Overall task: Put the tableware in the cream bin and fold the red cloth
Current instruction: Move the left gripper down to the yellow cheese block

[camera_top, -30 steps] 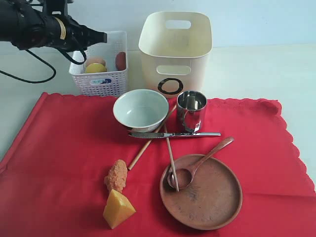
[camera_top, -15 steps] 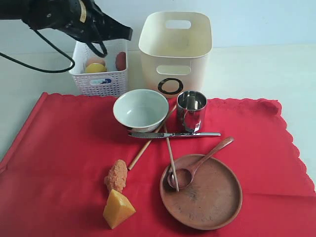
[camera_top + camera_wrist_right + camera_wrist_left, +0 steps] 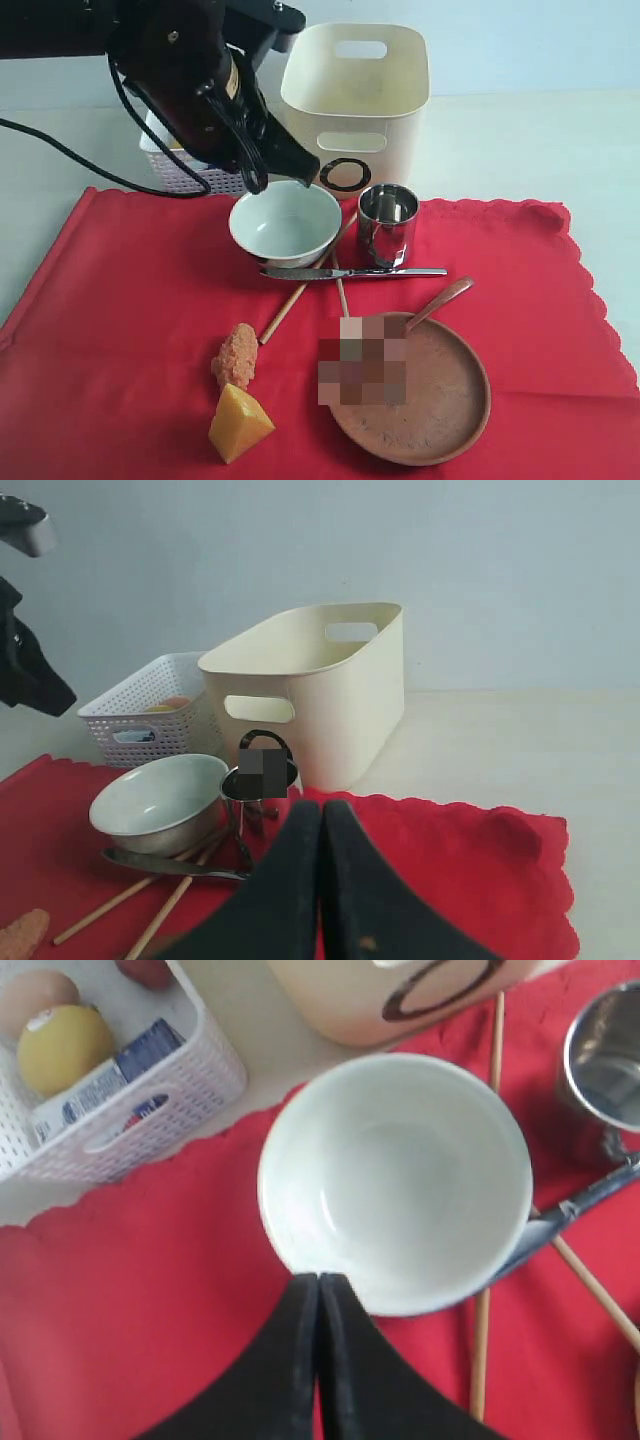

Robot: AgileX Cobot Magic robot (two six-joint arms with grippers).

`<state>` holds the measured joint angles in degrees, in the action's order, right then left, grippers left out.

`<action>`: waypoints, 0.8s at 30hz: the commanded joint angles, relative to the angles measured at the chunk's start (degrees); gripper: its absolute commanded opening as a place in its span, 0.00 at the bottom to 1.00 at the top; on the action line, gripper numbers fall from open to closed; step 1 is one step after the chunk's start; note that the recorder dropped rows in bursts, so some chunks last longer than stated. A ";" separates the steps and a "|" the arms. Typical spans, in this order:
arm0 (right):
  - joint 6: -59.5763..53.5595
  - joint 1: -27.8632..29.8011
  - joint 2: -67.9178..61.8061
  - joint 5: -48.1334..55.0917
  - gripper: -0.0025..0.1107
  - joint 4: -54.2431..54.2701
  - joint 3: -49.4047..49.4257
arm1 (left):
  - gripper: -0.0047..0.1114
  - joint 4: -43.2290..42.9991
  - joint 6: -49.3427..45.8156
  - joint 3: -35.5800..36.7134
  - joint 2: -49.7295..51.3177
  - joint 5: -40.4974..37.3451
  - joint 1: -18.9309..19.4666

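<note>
The pale bowl [image 3: 285, 220] stands on the red cloth [image 3: 130, 320], in front of the cream bin [image 3: 355, 100]. My left gripper [image 3: 305, 180] is shut and empty, its tip high above the bowl. The steel cup [image 3: 388, 222] stands right of the bowl. In front of them lies the knife [image 3: 350, 272], across two chopsticks [image 3: 300, 295]. The wooden spoon [image 3: 440, 300] rests on the brown plate [image 3: 440, 400]. My right gripper [image 3: 320, 805] is shut and empty, high over the cloth's right side, outside the exterior view.
The white perforated basket [image 3: 130, 1110] with food stands left of the bin, mostly hidden behind my left arm in the exterior view. A cheese wedge [image 3: 238, 423] and a breaded piece [image 3: 236, 355] lie on the cloth's front left.
My left arm swung from above the white basket rightward and forward, staying high, to above the bowl. Nothing on the cloth has moved.
</note>
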<state>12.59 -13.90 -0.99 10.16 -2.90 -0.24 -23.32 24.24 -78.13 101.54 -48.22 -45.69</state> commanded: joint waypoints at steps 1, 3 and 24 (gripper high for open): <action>0.08 -0.12 0.43 0.05 0.02 -0.17 0.24 | 0.04 1.45 -0.64 3.53 -2.28 -2.50 -2.92; 0.08 -0.12 0.43 0.05 0.02 -0.17 0.24 | 0.04 1.54 -1.02 6.05 -3.54 -2.50 -4.16; 0.08 -0.12 0.43 0.05 0.02 -0.17 0.24 | 0.04 3.64 1.00 33.44 -17.72 9.09 -11.52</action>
<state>12.59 -13.90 -0.99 10.16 -2.90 -0.24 -20.13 24.23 -46.14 83.70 -42.60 -56.92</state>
